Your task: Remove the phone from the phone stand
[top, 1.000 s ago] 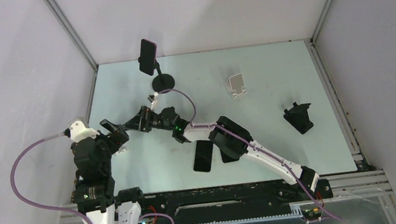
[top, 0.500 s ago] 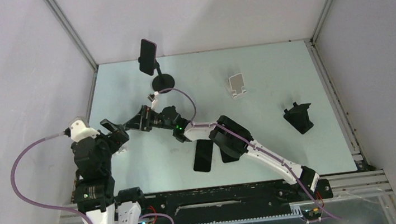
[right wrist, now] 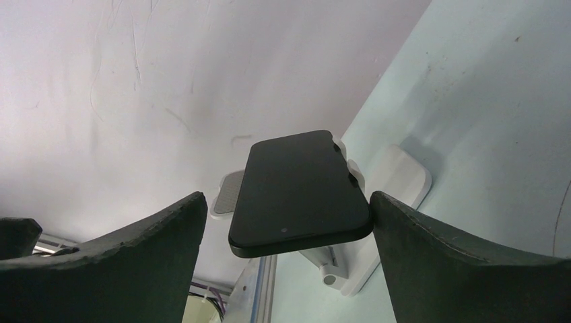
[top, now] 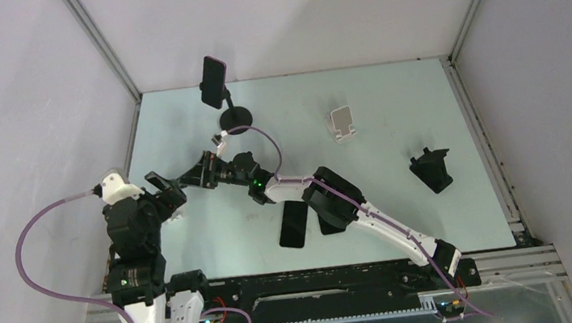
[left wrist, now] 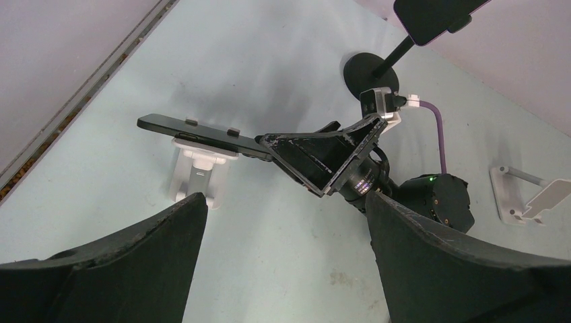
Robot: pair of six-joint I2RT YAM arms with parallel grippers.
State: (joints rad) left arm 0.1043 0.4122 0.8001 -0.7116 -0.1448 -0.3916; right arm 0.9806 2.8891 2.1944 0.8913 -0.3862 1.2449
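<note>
1. Left wrist view: left gripper (left wrist: 283, 208) hovers spread and empty, probably just standing by.
2. Phone (left wrist: 195, 133) rests on the white phone stand (left wrist: 200, 176) near the table's left edge, not yet lifted.
3. Right gripper (right wrist: 286, 202) is spread and straddles the phone's free end, no contact evident; presumably aligned to pinch.
4. No brand or writing legible.

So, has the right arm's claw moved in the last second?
No; the right gripper holds the same spot below the round stand base.
</note>
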